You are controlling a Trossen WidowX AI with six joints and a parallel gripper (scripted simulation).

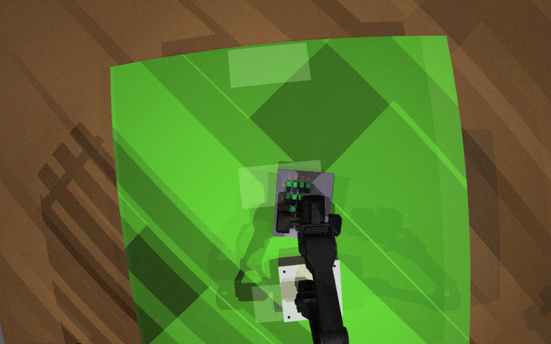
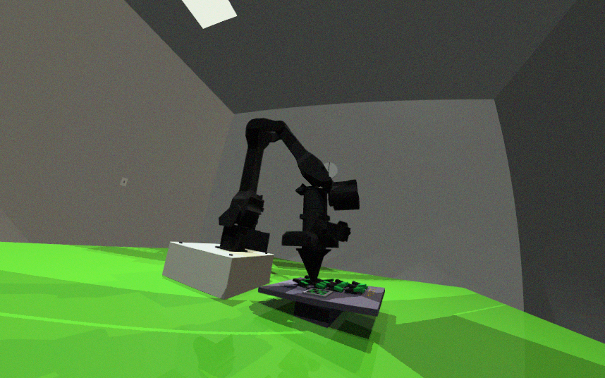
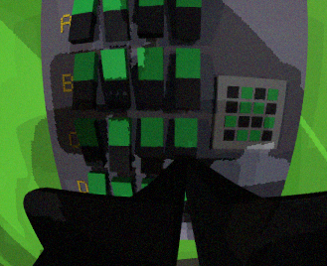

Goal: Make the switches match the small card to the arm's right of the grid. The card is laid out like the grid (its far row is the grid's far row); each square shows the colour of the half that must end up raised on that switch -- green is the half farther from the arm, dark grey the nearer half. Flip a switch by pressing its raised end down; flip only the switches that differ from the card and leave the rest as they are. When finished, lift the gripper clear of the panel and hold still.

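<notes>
1. The gripper (image 3: 184, 184) has its fingers pressed together into one point and holds nothing.
2. In the wrist view the tip sits over row D, around column 4; which switch it meets is hidden.
3. The switches (image 3: 137, 75) spread toward 12 o'clock, long axes running near to far.
4. The card (image 3: 250, 113) lies at 2 o'clock on the panel (image 2: 366, 300).

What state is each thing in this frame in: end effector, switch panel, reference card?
End effector: shut, holding nothing, tip down at the near rows of the grid.
Switch panel: rows A to C visible, row D mostly hidden by the end effector; raised halves too unclear to call.
Card: flat on the panel beside the grid, unobstructed, green and dark squares showing.
</notes>
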